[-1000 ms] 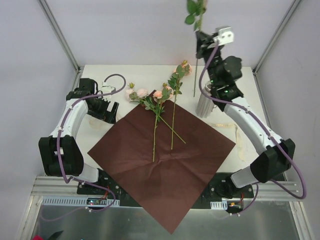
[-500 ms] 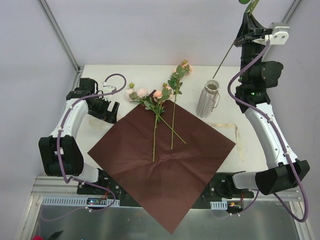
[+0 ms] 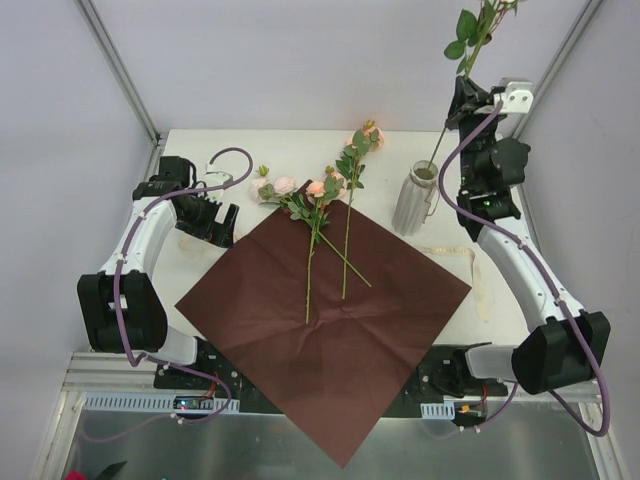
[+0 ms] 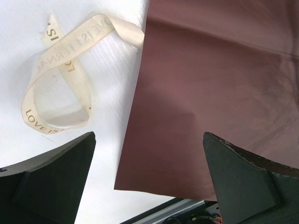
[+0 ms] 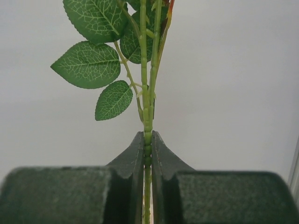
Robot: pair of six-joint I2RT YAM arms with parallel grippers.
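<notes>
My right gripper (image 3: 465, 97) is raised above the table's back right, shut on a green leafy flower stem (image 3: 449, 128). The stem slants down to the mouth of a ribbed silver vase (image 3: 412, 203). In the right wrist view the fingers (image 5: 138, 154) pinch the stem (image 5: 146, 93) just below its leaves (image 5: 86, 65). My left gripper (image 3: 214, 222) hovers open and empty at the table's left, over the left corner of the brown wrapping paper (image 3: 330, 320). The left wrist view shows that paper (image 4: 219, 93) and a cream printed ribbon (image 4: 60, 79) ahead of the gripper (image 4: 147, 140).
Three pink roses (image 3: 318, 188) lie with their stems on the paper's far corner and their heads toward the back. A second cream ribbon (image 3: 480, 275) lies right of the paper. The paper's near corner hangs over the table's front edge. White walls close in the back and sides.
The right arm swung right and up with the stem, then came down and back left. The stem's lower end now sits at the vase mouth. The left arm stayed put.
</notes>
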